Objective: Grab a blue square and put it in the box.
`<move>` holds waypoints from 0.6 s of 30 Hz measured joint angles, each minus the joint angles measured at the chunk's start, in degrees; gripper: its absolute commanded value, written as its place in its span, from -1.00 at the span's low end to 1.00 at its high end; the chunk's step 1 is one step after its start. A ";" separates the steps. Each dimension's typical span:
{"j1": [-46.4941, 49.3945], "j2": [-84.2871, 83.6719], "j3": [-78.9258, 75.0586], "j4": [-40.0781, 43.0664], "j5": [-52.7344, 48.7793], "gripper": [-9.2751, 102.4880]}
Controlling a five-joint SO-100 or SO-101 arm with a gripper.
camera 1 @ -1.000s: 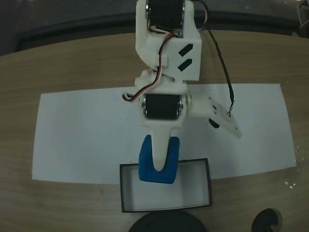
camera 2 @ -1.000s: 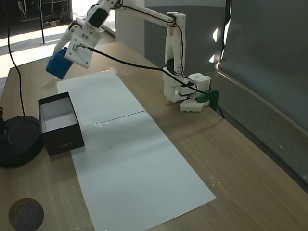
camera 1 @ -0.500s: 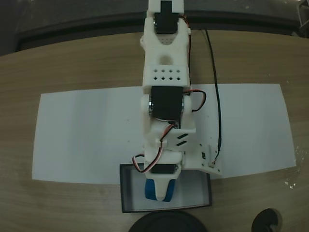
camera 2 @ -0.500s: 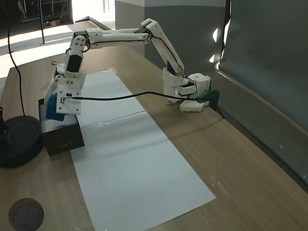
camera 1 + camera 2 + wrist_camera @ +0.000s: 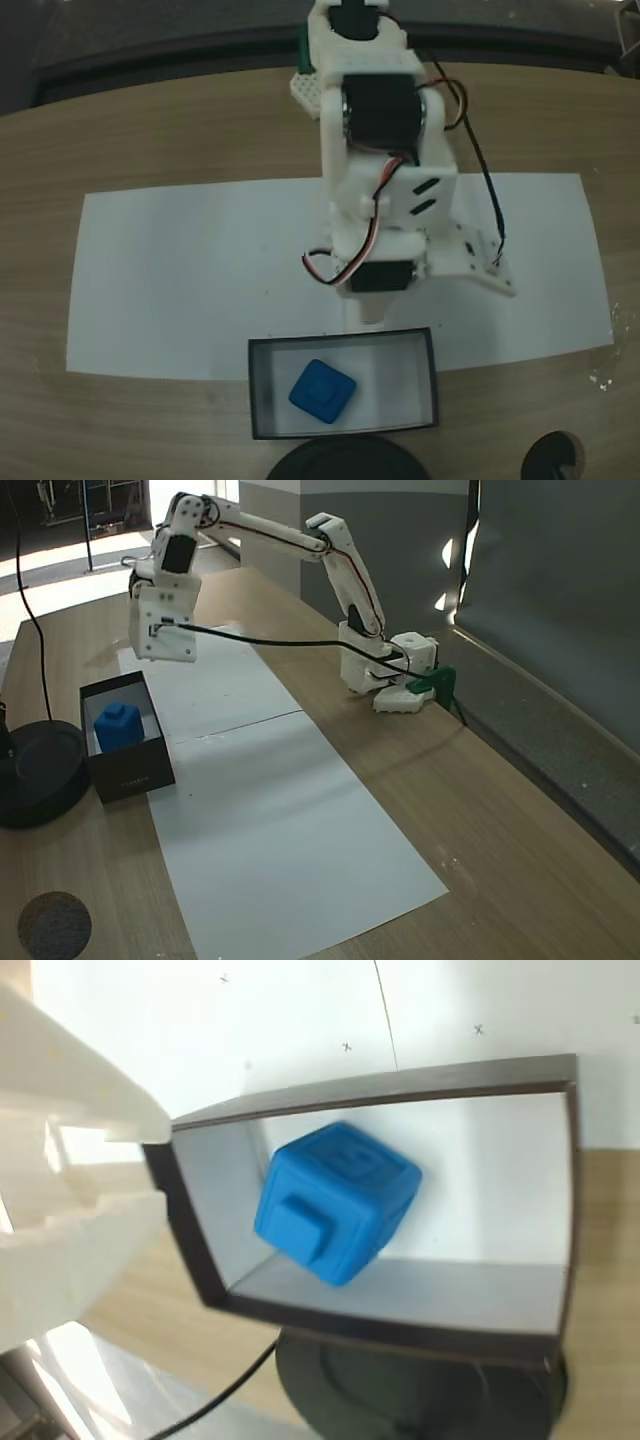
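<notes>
Below, we see a wooden table [image 5: 480, 810] with white paper [image 5: 270, 820]; the blue square [image 5: 323, 390] sits inside the box [image 5: 432, 380], while the gripper [image 5: 150, 1165] above seems nearly shut, holding nothing.

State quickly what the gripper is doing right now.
Gripper: nearly closed, holding nothing; the blue block sits in the box.

The blue square [image 5: 335, 1203] lies tilted inside the box [image 5: 380, 1092] — claw [image 5: 110, 1165] at left, seemingly nearly shut.
</notes>
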 measured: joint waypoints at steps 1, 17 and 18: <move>-1.49 3.34 -1.05 2.29 0.00 -0.84; -3.96 88.68 52.82 -4.04 -1.58 -0.84; -2.90 92.72 58.10 -5.89 -2.81 -0.84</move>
